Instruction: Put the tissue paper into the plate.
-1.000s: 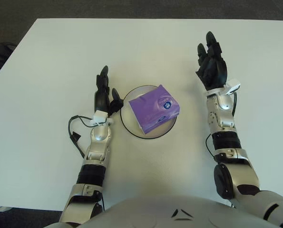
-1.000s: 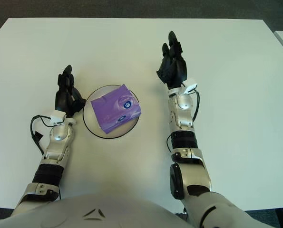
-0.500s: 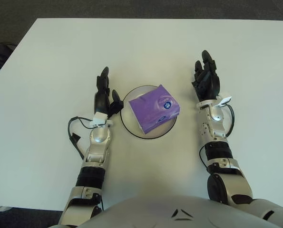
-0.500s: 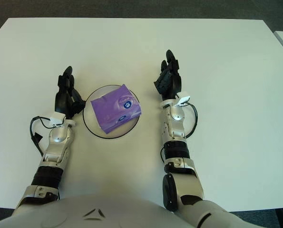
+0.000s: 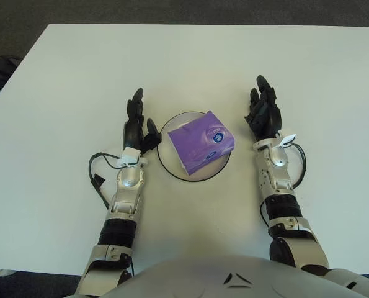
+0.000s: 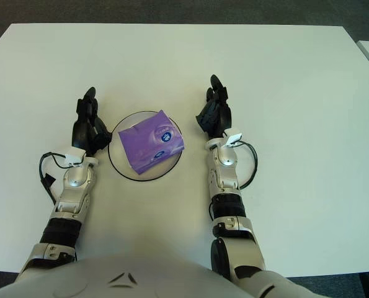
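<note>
A purple tissue pack (image 5: 201, 142) lies in the round plate (image 5: 174, 170) at the middle of the white table. My left hand (image 5: 136, 124) shows just left of the plate, fingers straight and holding nothing. My right hand (image 5: 263, 113) shows to the right of the plate, a short gap away, fingers extended and empty. Neither hand touches the pack.
The white table (image 5: 190, 62) stretches wide behind and beside the plate. A black cable (image 5: 100, 171) loops beside my left forearm. Dark floor shows beyond the table's far edge and at the left corner.
My right hand has come down nearer the table. The left hand, plate and tissue pack have stayed put.
</note>
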Available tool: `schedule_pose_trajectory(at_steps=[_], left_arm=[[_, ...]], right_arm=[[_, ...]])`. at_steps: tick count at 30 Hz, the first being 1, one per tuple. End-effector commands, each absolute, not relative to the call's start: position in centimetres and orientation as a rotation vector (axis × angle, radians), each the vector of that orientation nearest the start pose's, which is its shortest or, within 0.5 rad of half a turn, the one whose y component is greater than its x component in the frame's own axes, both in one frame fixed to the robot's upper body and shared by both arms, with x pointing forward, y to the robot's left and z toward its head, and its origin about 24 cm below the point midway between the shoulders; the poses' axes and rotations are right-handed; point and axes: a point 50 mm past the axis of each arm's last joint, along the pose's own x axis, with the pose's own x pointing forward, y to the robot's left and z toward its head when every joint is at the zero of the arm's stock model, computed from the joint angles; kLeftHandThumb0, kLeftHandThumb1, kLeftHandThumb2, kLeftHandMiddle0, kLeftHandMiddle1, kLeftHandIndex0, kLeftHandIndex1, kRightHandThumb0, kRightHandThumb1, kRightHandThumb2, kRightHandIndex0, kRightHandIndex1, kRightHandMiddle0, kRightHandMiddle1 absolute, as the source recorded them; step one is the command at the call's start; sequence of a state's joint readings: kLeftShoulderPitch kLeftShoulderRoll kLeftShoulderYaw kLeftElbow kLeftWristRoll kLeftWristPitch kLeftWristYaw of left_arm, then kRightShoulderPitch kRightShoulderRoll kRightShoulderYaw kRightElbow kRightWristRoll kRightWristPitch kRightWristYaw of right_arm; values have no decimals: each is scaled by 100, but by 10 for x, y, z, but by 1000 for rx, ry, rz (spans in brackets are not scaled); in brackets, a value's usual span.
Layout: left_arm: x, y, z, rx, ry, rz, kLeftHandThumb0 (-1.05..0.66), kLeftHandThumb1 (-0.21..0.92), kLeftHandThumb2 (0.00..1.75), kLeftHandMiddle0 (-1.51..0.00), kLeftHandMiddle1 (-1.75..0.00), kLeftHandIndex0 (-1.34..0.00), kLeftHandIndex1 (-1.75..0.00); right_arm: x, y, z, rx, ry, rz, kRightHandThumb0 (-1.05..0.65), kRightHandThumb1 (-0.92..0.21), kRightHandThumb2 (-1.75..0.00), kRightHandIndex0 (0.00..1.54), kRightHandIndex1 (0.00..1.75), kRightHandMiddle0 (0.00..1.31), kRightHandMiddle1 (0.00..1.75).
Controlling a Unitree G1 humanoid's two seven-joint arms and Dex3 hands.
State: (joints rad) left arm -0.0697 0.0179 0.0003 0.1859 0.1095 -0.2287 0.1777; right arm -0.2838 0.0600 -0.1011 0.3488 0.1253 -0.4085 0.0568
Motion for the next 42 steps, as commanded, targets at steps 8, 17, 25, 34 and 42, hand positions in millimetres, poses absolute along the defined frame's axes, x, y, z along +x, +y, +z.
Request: schedule_pose_trajectory(at_steps=[8,17,25,34,42], left_arm=[[244,159,1,137,61,144,-83,92,100,-17,-1,0,-47],[244,158,1,135,64,142,-83,92,100,-17,-1,0,-47],[244,158,1,136,66,140,-83,92,100,-17,-1,0,-47],[245,158,0,135,68,141,-83,92,100,-17,-1,0,-47],[245,157,1,136,65,143,-83,92,99,-18,-2,0,-47]], right_arm=[[281,-139,52,128,-265,9,-78,-92,-108,16,2,0,33],[274,-142,46,92,-247,15,-74,-92,-105,15,1,0,33],[270,-144,45,43,-258,2,-73,-92,-104,15,1,0,32],[267,-143,45,-53,-282,-60,-67,-92,-101,17,2,0,36],[266,-139,45,-106,-308,-101,-65,-92,-96,16,1,0,39]])
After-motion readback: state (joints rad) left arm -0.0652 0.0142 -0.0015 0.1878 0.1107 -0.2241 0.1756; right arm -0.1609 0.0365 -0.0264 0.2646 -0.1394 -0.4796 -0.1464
